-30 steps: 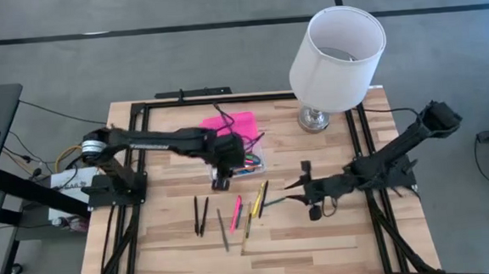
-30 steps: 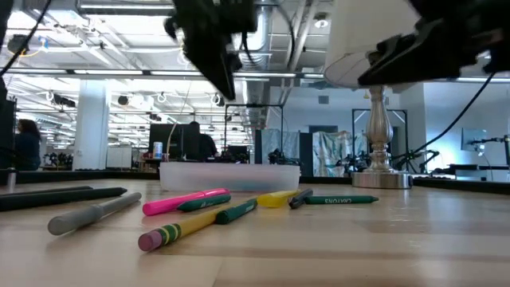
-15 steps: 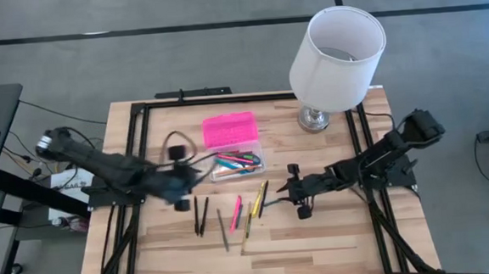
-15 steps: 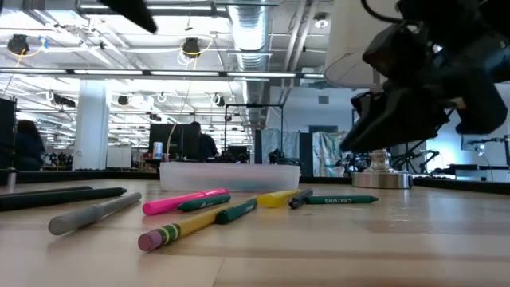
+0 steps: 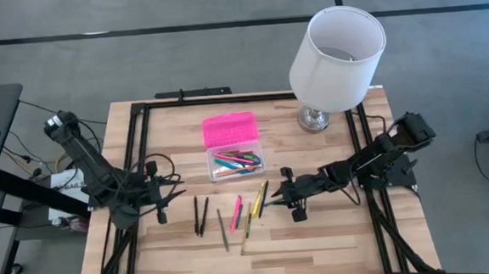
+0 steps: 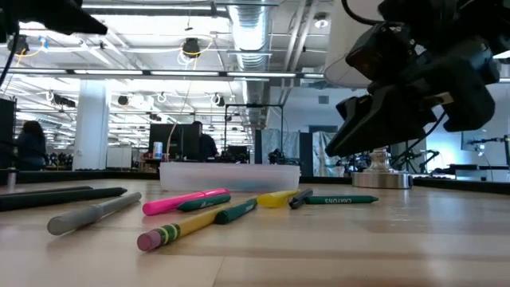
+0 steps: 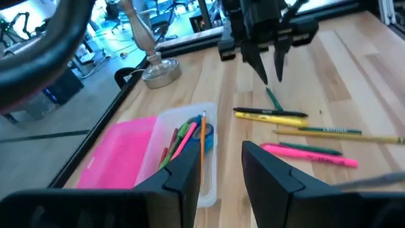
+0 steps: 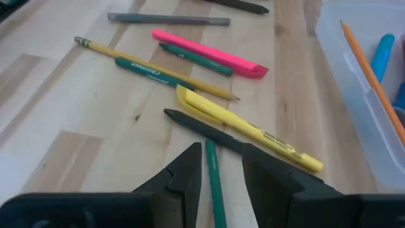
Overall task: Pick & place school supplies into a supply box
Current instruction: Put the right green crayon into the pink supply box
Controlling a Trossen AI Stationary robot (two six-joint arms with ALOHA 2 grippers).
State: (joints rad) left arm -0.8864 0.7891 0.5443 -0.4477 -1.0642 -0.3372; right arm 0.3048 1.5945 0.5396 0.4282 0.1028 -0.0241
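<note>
Withdrawn from above the supply box, the left gripper now sits left of it, fingers apart and empty. Several school supplies already lie inside the box, its pink lid open; ten or so pens and pencils remain on the table in front of it. Right of these, the right gripper has advanced, fingers apart astride a green pencil, not yet gripped.

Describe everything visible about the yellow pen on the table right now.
The yellow pen is a slim, glossy plastic stick with dark print along its barrel. It lies flat on the wooden table, alongside a dark pen, beside the green pencil that the open right end effector straddles. Nothing grips it.
</note>
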